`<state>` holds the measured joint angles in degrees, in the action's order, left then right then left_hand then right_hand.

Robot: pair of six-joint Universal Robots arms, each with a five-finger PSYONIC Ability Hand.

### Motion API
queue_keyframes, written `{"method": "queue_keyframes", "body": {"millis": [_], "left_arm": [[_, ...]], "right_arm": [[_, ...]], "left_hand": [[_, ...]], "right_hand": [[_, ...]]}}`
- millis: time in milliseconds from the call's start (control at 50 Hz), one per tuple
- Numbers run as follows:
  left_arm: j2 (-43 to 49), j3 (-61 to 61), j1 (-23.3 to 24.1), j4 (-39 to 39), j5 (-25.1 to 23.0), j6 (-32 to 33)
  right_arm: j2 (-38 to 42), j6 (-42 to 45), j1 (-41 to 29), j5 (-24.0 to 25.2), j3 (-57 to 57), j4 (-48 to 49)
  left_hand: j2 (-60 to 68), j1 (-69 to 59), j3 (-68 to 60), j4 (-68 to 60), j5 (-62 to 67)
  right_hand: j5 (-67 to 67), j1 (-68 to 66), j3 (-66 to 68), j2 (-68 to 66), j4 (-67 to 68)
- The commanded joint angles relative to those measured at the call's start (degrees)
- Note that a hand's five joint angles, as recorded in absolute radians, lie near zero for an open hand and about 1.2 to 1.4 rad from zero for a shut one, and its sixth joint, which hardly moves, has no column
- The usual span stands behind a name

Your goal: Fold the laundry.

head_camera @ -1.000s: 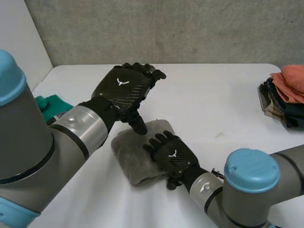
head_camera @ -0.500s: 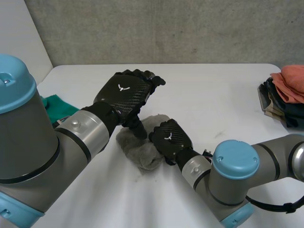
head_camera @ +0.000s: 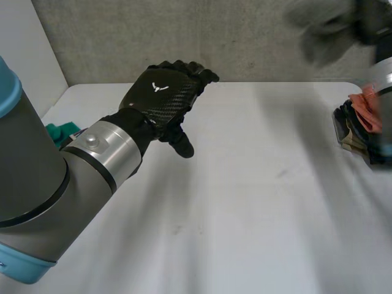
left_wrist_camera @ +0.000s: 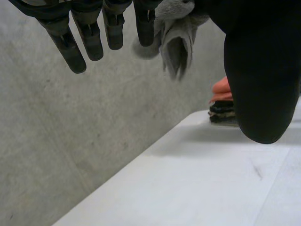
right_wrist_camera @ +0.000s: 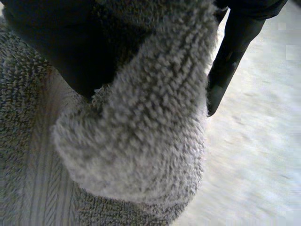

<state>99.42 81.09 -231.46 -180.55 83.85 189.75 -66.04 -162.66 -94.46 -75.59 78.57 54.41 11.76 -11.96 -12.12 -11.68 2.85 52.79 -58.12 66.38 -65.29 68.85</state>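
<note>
Head view is showing the left hand hovering above the white bench, its fingers lying loosely straight and its thumb pointing down, with nothing in its grasp. Left wrist view is agreeing: the fingers are hanging relaxed and apart from the thumb, with bare bench lying beneath them. At the far right of the head view, the grey towel is hanging up in the air as a blur, well clear of the bench. It is near the pile of folded laundry sitting at the bench's right edge, where an orange piece is lying on top. Right wrist view is showing the right hand gripping that towel, its black fingers curling round a thick bunched fold of the terry cloth. A green cloth is peeking out at the bench's left edge, partly behind the left arm.
</note>
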Motion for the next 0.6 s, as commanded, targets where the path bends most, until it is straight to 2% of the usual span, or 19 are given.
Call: {"method": "queue_keyframes", "body": {"millis": [20,120,220,300,380,480,500,540,600], "left_arm": [[-0.46,0.12,2.94,-2.18,-0.79,0.1],[-0.46,0.47,3.82,-2.62,-4.3,0.19],[-0.46,0.82,3.82,-2.62,-4.75,0.1],[0.07,0.91,3.74,-2.62,-4.75,0.1],[0.42,1.0,3.82,-2.62,-4.75,0.1],[0.51,0.82,3.74,-2.62,-4.75,0.19],[0.42,0.82,3.74,-2.62,-4.75,0.19],[0.25,0.73,3.74,-2.62,-4.75,0.27],[-0.02,0.65,3.74,-2.62,-4.75,0.27]], "right_arm": [[7.83,-12.49,14.72,7.19,-7.36,0.43],[15.4,-15.05,20.88,12.03,-9.66,3.49],[23.39,-16.1,25.8,18.53,-8.87,9.21],[27.27,-16.28,28.27,23.28,-7.21,9.48],[27.72,-16.28,29.5,25.49,-5.27,9.83],[24.92,-16.37,30.03,25.4,-4.13,9.13],[23.78,-16.37,30.12,25.31,-3.86,8.96],[20.27,-16.37,30.21,24.62,-2.55,7.39],[15.35,-16.37,30.29,21.29,-1.75,1.52]], "left_hand": [[0.14,0.06,0.22,-0.22,-0.95],[0.31,-0.11,0.06,-0.39,-0.78],[0.64,-0.44,-0.28,-0.72,-0.45],[0.48,-0.28,-0.11,-0.56,-0.61],[0.65,-0.44,-0.28,-0.72,-0.45],[0.65,-0.44,-0.28,-0.72,-0.45],[0.65,-0.44,-0.28,-0.72,-0.45],[0.65,-0.44,-0.28,-0.72,-0.45],[0.65,-0.44,-0.28,-0.72,-0.45]], "right_hand": [[17.21,-21.88,13.62,-14.71,11.15],[17.21,-21.88,13.62,-14.71,11.15],[17.21,-21.88,13.62,-14.71,11.15],[17.21,-21.88,13.62,-14.71,11.15],[17.21,-21.88,13.62,-14.71,11.15],[16.44,-21.1,12.84,-13.93,10.38],[-2.89,-1.78,-6.48,5.39,-8.95],[-52.79,48.12,-56.38,55.29,-58.85],[-52.79,48.12,-56.38,55.29,-58.85]]}}
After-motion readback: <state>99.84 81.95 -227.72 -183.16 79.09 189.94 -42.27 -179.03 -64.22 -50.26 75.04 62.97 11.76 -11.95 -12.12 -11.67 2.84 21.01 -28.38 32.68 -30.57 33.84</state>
